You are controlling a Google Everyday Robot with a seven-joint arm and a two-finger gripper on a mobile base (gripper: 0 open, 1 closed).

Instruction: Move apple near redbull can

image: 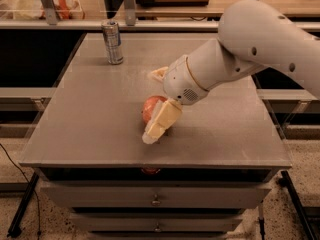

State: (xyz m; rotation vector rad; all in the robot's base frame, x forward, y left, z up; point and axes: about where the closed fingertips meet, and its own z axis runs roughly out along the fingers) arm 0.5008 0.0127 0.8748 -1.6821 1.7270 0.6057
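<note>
Apple (148, 110) first: sitting on the grey table (95, 124), a bit nearer the front edge than the middle. Showing its shiny red-orange skin on the left side only, and hiding its right side behind a pale finger (161, 121).

Standing upright near the far left corner of the table, well apart from the apple: redbull can (113, 41), slim, silver and blue, and taller than the fruit.

Hanging low over the table, right at the apple: gripper (151, 105), fixed to a big white arm (240, 59) stretching in from the right side.

Spreading its two pale fingers wide apart, not squeezing anything. Slanting the near finger down in front of the apple, with the tip almost at the table top. Holding the other finger (159, 74) up behind the apple, on the side of the can, with a strip of bare table showing between it and the fruit. Sitting between the two fingers, then: the apple.

Touching the apple with the near finger, or only covering it: cannot tell.

Lying under the table top: grey drawers (156, 200) with small metal handles.
</note>
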